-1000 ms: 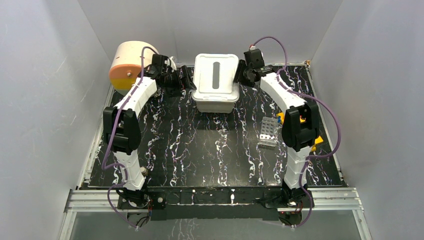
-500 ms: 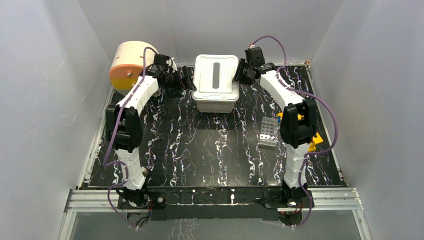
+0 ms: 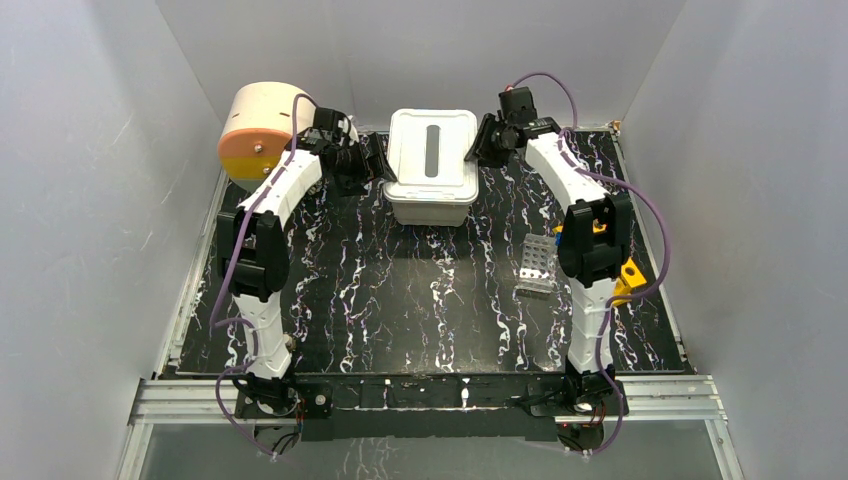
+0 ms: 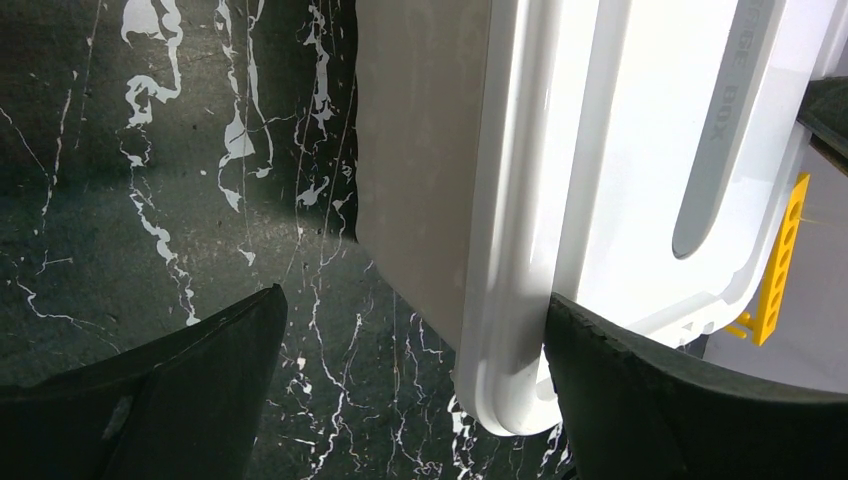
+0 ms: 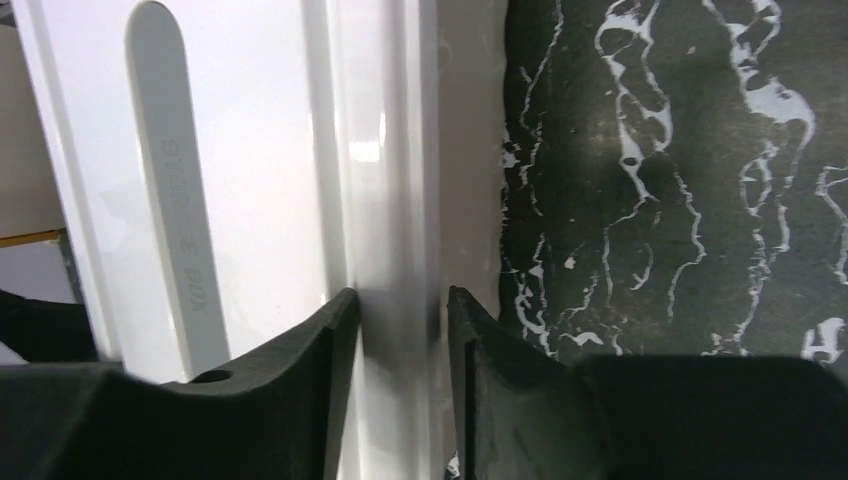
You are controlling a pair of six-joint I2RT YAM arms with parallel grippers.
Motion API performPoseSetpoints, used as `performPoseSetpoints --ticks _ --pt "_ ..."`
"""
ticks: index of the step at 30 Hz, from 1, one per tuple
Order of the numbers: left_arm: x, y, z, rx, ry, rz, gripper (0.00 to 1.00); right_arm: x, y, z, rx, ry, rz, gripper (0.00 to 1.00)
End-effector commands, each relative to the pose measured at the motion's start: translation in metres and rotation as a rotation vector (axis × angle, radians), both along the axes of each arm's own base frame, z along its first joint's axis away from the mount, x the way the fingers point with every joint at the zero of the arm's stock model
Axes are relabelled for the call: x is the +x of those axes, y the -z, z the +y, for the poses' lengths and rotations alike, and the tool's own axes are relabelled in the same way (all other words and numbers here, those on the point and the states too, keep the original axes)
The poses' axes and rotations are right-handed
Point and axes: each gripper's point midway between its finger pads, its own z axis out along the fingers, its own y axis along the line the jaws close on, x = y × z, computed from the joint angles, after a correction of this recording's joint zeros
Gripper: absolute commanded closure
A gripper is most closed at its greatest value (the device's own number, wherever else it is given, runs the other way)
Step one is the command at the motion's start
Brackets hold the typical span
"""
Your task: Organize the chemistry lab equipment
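Right arm shifted farther back; right gripper (image 5: 400, 300) pinches white box lid (image 3: 431, 150) at its right rim. Left gripper (image 4: 415, 305) spread wide, astride the left rim. Grey holed metal rack (image 3: 535, 266) and yellow tube rack (image 3: 631, 277) right of centre, beside the right arm. Drum (image 3: 255, 140) far-left. Black marbled table (image 3: 400, 300); white walls (image 3: 90, 200).

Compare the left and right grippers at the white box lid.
The left gripper is wide open, straddling the left edge of the lid; the right gripper is narrowed, pinching its right rim. The left's outer finger hangs over table; both right fingers hug the rim. Both work the same lid.
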Motion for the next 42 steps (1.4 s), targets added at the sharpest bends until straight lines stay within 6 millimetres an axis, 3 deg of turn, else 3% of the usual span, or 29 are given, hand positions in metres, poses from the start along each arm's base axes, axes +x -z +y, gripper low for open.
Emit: performPoseSetpoints --ticks 1,9,16,22,26,29,32,35,38,42 --pt "-0.005 0.012 0.01 0.078 -0.017 0.041 0.03 -0.031 0.066 -0.01 -0.117 -0.024 0.238 0.61" --pt "-0.001 -0.026 -0.009 -0.02 0.052 -0.046 0.03 -0.029 0.064 -0.008 -0.021 -0.017 0.24 0.82" --pt "-0.002 -0.03 -0.005 -0.002 0.038 -0.067 0.03 -0.038 0.044 0.009 0.139 -0.065 0.257 0.86" --pt "-0.002 -0.035 0.003 0.032 0.016 -0.09 0.03 -0.052 0.021 0.004 0.155 0.003 0.214 0.85" --pt "-0.001 -0.044 0.005 0.042 0.016 -0.119 0.03 -0.053 0.009 -0.006 0.12 0.037 0.14 0.66" --pt "0.001 -0.055 0.005 0.043 0.025 -0.154 0.02 -0.038 -0.005 -0.014 0.064 0.042 0.047 0.48" --pt "0.001 -0.075 0.006 0.045 0.034 -0.203 0.02 -0.019 -0.036 -0.021 0.01 0.038 -0.073 0.36" --pt "-0.002 -0.097 0.009 0.052 0.034 -0.248 0.02 -0.008 -0.084 -0.028 -0.023 0.034 -0.203 0.26" --pt "-0.015 -0.127 0.017 0.057 0.012 -0.302 0.02 -0.017 -0.122 -0.037 -0.052 0.032 -0.304 0.2" --pt "-0.04 -0.148 0.038 0.095 -0.079 -0.331 0.02 -0.049 -0.151 -0.064 -0.124 0.068 -0.379 0.17"
